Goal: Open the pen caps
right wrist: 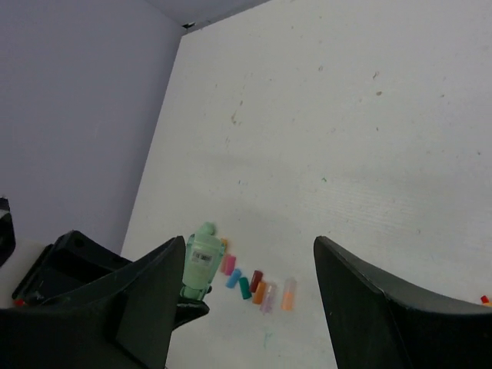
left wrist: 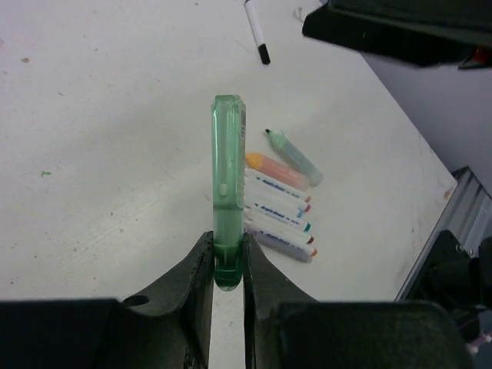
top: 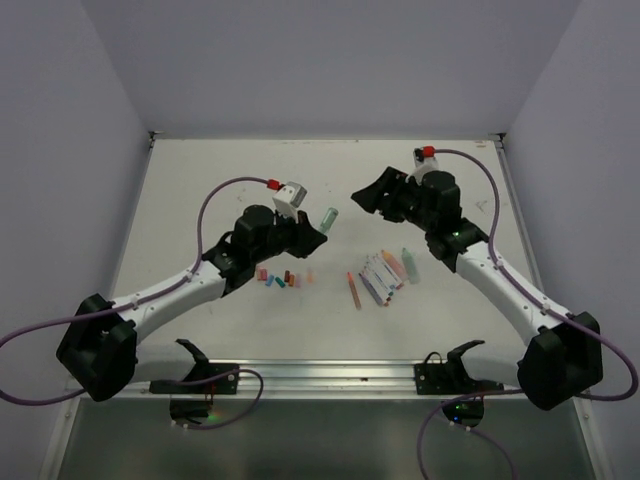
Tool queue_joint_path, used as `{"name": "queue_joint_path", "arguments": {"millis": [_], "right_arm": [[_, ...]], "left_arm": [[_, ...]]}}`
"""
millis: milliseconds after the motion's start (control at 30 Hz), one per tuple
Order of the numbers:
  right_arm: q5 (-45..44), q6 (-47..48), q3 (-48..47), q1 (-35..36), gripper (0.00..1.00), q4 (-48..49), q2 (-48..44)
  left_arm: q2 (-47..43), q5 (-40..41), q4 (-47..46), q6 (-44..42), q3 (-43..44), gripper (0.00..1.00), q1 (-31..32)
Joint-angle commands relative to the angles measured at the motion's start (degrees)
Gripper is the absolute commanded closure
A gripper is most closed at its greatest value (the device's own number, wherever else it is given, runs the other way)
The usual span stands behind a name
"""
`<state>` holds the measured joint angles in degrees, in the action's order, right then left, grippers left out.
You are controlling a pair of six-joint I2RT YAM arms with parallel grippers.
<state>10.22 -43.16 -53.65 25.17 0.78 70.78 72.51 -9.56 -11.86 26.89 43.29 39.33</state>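
Observation:
My left gripper (top: 318, 228) (left wrist: 228, 246) is shut on the darker end of a pale green highlighter (left wrist: 227, 161) (top: 328, 217), held above the table. Its free end points towards my right gripper (top: 362, 193) (right wrist: 250, 246). That gripper is open, with a gap between it and the highlighter (right wrist: 200, 261), which shows just inside its left finger (right wrist: 146, 284). Several loose pen caps (top: 284, 278) (right wrist: 257, 283) lie in a row on the table below. The other pens (top: 384, 271) (left wrist: 280, 211) lie side by side to the right.
An uncapped green highlighter (left wrist: 296, 157) (top: 410, 265) and an orange one (left wrist: 273, 169) lie beside the pen group. A thin orange-red pen (top: 353, 290) lies a little apart. A black-tipped pen (left wrist: 257, 34) lies farther off. Walls close the table at the back and sides.

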Motion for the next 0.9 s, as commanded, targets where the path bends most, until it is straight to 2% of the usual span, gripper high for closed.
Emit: {"name": "queue_joint_path", "arguments": {"millis": [0,33,233,467,633,867], "right_arm": [[21.17,11.75,-1.63,-5.11,0.28,-2.08,-2.05],[24.03,16.48,-2.33,-5.91,0.28,-3.40,-2.05],[41.17,28.54,-4.62,-7.15,0.30,-9.91,-3.46],[46.56,38.93,-5.59,-7.15,0.34,-14.75,-3.20],[51.65,40.52,-5.50,-7.06,0.39,-14.05,-1.70],[53.33,41.40,-6.03,-5.83,0.45,-13.60,-0.91]], "left_arm": [[-0.09,-12.74,3.85,-7.71,3.37,1.00,-3.03],[0.00,-16.85,5.60,-8.87,3.99,1.00,-3.82],[0.35,-28.55,17.63,-19.67,10.84,1.00,-4.79],[2.11,-34.64,31.80,-32.95,17.97,1.00,-4.79],[2.46,-37.45,33.66,-35.51,19.38,1.00,-4.79],[2.90,-39.57,33.22,-35.25,19.47,1.00,-4.79]]}}
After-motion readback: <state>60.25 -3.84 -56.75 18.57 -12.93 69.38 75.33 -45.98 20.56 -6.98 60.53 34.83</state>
